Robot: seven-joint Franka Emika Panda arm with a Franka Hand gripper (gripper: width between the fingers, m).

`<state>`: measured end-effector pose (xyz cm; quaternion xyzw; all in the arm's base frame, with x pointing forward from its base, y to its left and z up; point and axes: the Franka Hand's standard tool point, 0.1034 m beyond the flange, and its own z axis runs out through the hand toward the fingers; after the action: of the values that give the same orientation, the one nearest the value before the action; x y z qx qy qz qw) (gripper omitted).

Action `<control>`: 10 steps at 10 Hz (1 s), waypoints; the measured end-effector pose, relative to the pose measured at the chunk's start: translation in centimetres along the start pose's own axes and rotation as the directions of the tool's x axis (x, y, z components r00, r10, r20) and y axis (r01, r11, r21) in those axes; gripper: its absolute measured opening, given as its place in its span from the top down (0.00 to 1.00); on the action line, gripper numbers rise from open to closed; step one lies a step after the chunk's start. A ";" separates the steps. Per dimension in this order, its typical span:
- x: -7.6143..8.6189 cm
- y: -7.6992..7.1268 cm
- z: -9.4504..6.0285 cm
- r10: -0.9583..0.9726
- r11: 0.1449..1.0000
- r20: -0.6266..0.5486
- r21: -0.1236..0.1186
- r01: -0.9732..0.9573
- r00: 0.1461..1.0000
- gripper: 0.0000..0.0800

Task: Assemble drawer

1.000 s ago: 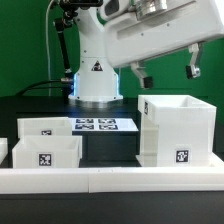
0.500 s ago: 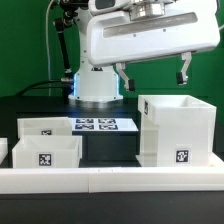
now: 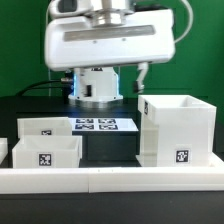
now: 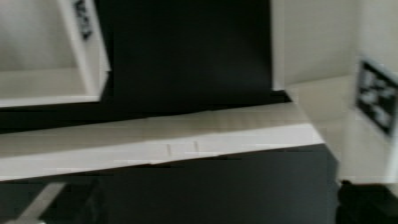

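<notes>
Assembly looks unstarted: the tall boxy white plastic case (image 3: 178, 130) stands on the black table (image 3: 110, 150) at the exterior view's right, with the two small open-topped white trays (image 3: 45, 155) apart at its left, both yet to go in. Your hand (image 4: 205, 205) hangs wide and empty. The only labels are black-and-white square tags (image 3: 181, 156), with no readable words.

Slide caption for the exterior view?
Open hand hovers high; two loose trays and the tall case sit behind the rail.

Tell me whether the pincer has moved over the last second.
Yes. The pincer has swung toward the exterior view's left, away from above the case.
</notes>
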<state>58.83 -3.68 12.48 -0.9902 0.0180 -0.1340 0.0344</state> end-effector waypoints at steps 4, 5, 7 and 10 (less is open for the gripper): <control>-0.8 -0.2 0.3 0.023 0.998 0.151 0.048 -0.030 0.988 0.19; -1.1 -0.2 0.5 0.013 0.998 0.222 0.063 -0.027 0.975 0.19; -1.0 2.5 2.2 -0.017 0.998 0.252 0.058 0.002 0.968 0.19; -2.5 4.1 4.1 0.012 1.000 0.228 0.019 -0.017 0.973 0.19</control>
<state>57.44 -7.40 7.56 -0.9985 0.0199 -0.0192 0.0474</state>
